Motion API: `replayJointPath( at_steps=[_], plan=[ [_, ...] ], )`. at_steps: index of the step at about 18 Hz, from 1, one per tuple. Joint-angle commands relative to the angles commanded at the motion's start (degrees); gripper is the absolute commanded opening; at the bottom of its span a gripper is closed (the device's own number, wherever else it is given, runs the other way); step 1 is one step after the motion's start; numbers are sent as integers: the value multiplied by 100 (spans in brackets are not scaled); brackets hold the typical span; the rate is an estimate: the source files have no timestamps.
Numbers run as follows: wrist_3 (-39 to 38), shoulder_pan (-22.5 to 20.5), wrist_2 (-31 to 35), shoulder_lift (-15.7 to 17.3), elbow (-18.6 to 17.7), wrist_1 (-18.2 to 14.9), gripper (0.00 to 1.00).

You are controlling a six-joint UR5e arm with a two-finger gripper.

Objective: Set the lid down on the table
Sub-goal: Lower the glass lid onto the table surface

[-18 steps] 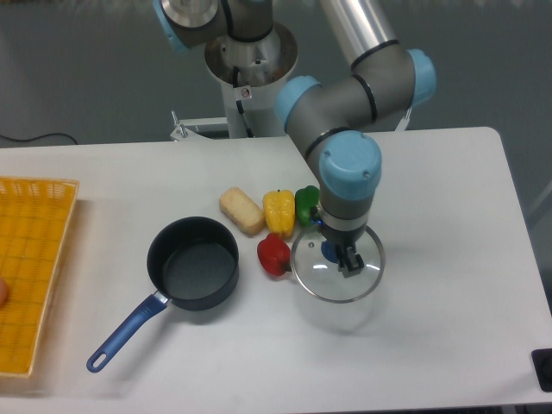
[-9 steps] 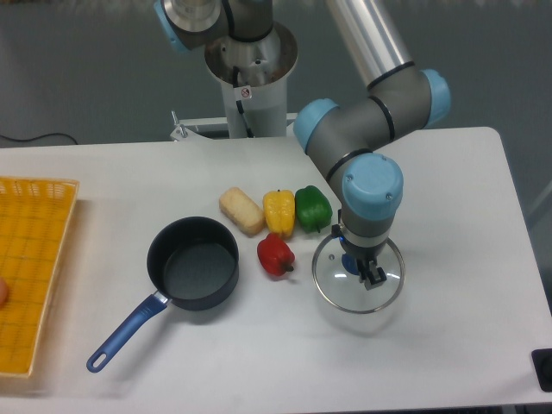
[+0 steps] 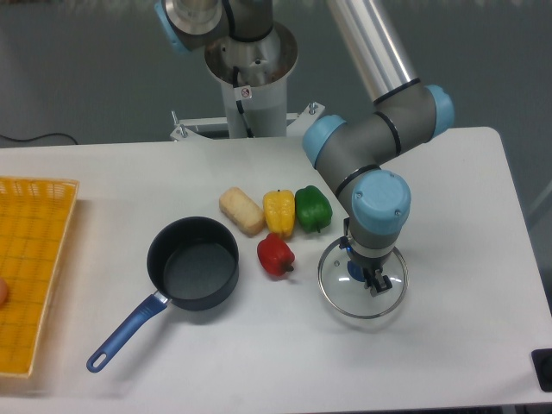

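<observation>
The lid (image 3: 341, 289) is a round glass disc with a silver rim and a blue knob. It is low over the white table (image 3: 448, 216), right of the red pepper; I cannot tell if it touches the table. My gripper (image 3: 363, 278) points straight down and is shut on the lid's blue knob, at the disc's centre. The gripper body hides most of the knob.
A dark saucepan (image 3: 191, 263) with a blue handle (image 3: 128, 331) stands left of centre, uncovered. A bread roll (image 3: 241, 210), yellow pepper (image 3: 279, 211), green pepper (image 3: 312, 208) and red pepper (image 3: 275, 254) lie close to the lid's left. A yellow-orange mesh tray (image 3: 30, 272) is at the left edge.
My gripper has carried the lid to the right and slightly toward the front, away from the peppers, and lower toward the table. The green pepper is now fully uncovered.
</observation>
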State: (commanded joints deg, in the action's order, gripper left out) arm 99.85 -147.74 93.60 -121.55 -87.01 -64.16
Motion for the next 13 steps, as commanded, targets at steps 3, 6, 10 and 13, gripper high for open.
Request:
replayJointPath(
  at_steps=[3,6,10,13],
  plan=[
    [-9,-9,0,-35,0,9,62],
    [-70,0,0,-97,-9,131,62],
    [-88,0,-9,-123,-9,132,62],
    [-123,0,-18,-141,-18,132,62]
  ],
)
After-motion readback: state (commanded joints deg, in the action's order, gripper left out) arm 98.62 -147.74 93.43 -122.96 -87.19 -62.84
